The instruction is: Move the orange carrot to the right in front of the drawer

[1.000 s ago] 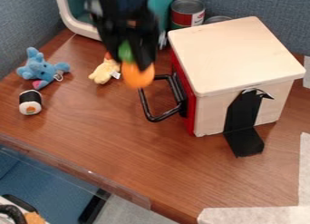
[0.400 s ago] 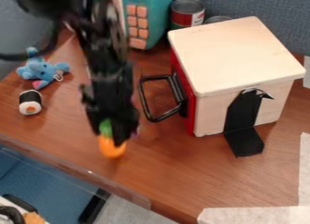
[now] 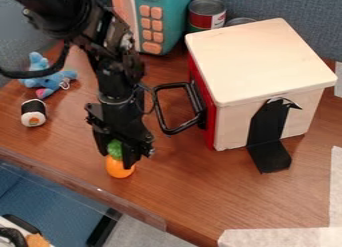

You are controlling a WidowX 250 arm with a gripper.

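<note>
On the left, a blue plush toy (image 3: 48, 82) and a sushi-roll toy (image 3: 33, 112) are lying toward the desk's left end, the roll nearer to the gripper (image 3: 117, 159).

Next along, you are holding that gripper low over the desk (image 3: 207, 196), pointing downward close to the near edge. Its fingers are closing off the space around the green top of the orange carrot (image 3: 120, 168), parted only by the thickness of what they are pinching. The orange body is sticking out below the fingertips, just in from the near edge; you cannot tell whether it is touching the wood.

You are probably dealing with something light and soft, a stuffed or foam toy that is giving a little under pressure and hardly risking breakage. The green top is offering a narrow hold, so the rounded body may be tipping or twisting beneath it. If you are taking hold again, aim for the thicker upper body, across its width, squeezing gently.

Farther right, the black handle (image 3: 159, 108) is sticking out from the red drawer (image 3: 210, 121), apart from the carrot. Being stiff, it is likely threatening to snag your gripper, so be lifting clear of it.
</note>
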